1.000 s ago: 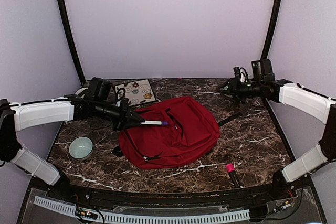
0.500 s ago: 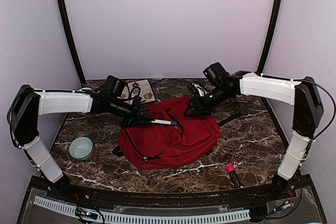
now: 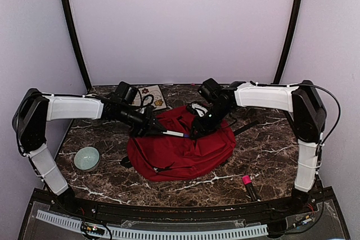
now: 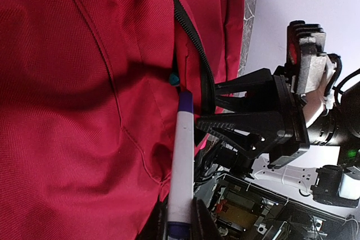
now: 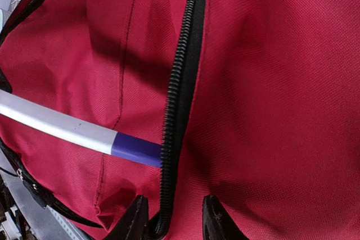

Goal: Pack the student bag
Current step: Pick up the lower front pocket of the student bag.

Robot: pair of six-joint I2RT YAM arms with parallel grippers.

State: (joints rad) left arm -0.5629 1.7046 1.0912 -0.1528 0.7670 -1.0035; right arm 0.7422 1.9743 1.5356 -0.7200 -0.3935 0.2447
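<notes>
- Your student bag (image 3: 185, 151) lies flat in the middle of the marble table (image 3: 270, 150).
- Your right gripper (image 5: 171, 220) straddles the bag's zip (image 5: 179, 77); you cannot tell whether it pinches.
- Your left gripper (image 4: 180, 226) clenches a white pen (image 4: 181, 161), whose purple cap touches the zip.

The bag (image 3: 185, 150) is showing matt red cloth with a fine woven grain, and its zip (image 5: 177, 94) is running as a ribbed black plastic coil. The pen (image 5: 56, 123) is looking smooth, white plastic with a purple cap (image 5: 138, 151), while the table (image 3: 270, 150) is gleaming like polished dark veined stone.
</notes>
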